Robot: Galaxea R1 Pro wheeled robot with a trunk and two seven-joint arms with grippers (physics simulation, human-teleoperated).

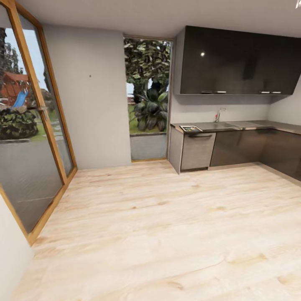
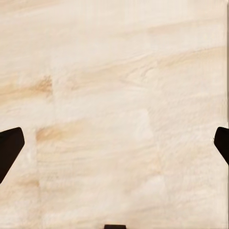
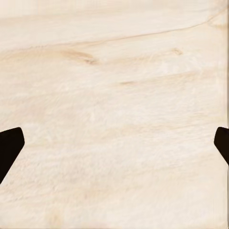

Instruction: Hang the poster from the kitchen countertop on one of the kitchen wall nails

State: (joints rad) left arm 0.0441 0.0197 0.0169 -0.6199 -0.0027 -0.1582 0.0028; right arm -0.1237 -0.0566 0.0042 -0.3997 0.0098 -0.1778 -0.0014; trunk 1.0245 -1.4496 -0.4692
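One thin rectangular black-framed poster (image 1: 190,128) lies flat on the far left end of the long grey metal-look bench (image 1: 251,125). It likely handles light, stiff and slippery; pinch an overhanging edge. Left hand (image 2: 114,148) and right hand (image 3: 114,148) hang spread, empty, over pale wooden floor (image 1: 167,234).

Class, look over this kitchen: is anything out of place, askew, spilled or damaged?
One thing: a framed poster lies flat at the left end of the kitchen countertop, not on a wall. A small dark dot, perhaps a nail, marks the grey wall. Nothing spilled or broken.
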